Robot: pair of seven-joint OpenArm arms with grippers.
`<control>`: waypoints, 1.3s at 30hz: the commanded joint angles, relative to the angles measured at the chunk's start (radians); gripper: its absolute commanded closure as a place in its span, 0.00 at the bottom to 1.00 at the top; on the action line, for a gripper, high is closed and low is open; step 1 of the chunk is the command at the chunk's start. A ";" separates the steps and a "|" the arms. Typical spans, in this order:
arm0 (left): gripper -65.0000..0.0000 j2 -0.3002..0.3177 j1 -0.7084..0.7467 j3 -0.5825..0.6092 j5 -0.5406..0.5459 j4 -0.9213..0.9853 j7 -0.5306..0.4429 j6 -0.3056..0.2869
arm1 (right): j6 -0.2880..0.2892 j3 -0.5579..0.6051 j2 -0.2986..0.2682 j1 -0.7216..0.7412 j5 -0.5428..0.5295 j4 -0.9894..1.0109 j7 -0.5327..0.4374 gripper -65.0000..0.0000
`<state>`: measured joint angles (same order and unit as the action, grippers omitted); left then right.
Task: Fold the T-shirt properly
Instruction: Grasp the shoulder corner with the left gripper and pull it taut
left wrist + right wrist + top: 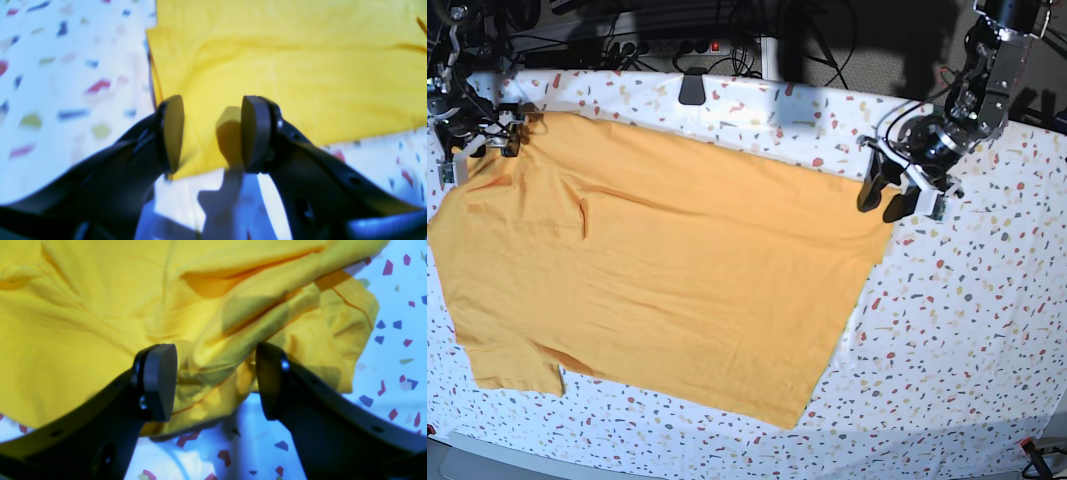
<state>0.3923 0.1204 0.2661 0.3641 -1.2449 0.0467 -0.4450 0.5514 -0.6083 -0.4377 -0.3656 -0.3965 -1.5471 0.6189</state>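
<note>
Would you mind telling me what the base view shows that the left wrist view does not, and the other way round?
Only the base view shows the whole T-shirt with one end bunched up, the right gripper at its far sleeve, and the cables behind the table.

Only the left wrist view shows, up close, the left gripper with its jaws open and cloth lying between them, plus a layered edge along the shirt's side.

Both show the left gripper at a corner of the shirt, and the speckled tablecloth beneath.
</note>
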 commanded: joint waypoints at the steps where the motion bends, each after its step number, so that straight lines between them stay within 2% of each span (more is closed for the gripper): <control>1: 0.58 0.008 0.065 0.016 -0.069 0.008 0.257 0.014 | 0.003 -0.008 -0.023 0.005 -0.009 -0.024 -0.028 0.46; 7: 0.58 0.010 0.059 0.015 -0.087 -0.108 0.242 0.092 | 0.003 -0.008 -0.022 0.005 -0.080 -0.102 -0.027 0.46; 11: 0.58 0.010 -0.001 0.015 -0.113 -0.221 0.335 0.128 | 0.004 -0.008 -0.022 0.005 -0.077 -0.168 -0.016 0.46; 18: 0.58 0.011 0.011 0.024 -0.435 -0.477 0.401 0.118 | 0.005 -0.008 -0.023 0.005 0.050 -0.277 0.003 0.46; 23: 0.58 0.113 0.015 0.109 -0.560 -0.583 0.383 0.113 | 0.005 -0.008 -0.022 0.005 0.057 -0.349 0.021 0.46; 25: 0.58 0.177 0.009 0.184 -0.613 -0.581 0.355 0.113 | 0.005 -0.008 -0.022 0.004 0.057 -0.375 0.054 0.46; 27: 0.58 0.232 0.009 0.268 -0.712 -0.574 0.314 0.117 | 0.005 -0.008 -0.022 0.004 0.058 -0.391 0.091 0.46; 29: 0.58 0.262 0.006 0.340 -0.809 -0.563 0.291 0.169 | 0.007 -0.008 -0.021 0.000 0.075 -0.402 0.107 0.46; 32: 0.58 0.267 -0.027 0.413 -0.897 -0.519 0.298 0.277 | 0.013 -0.008 -0.021 -0.005 0.111 -0.426 0.116 0.46; 39: 0.58 0.267 -0.171 0.533 -0.915 -0.337 0.323 0.286 | 0.014 -0.008 0.006 -0.065 0.109 -0.509 0.148 0.46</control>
<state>0.6476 -0.0422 0.8055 -0.5488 -1.5745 0.3473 -0.1589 0.5594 -0.6083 -0.4179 -0.4328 -0.2863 -2.0377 0.7849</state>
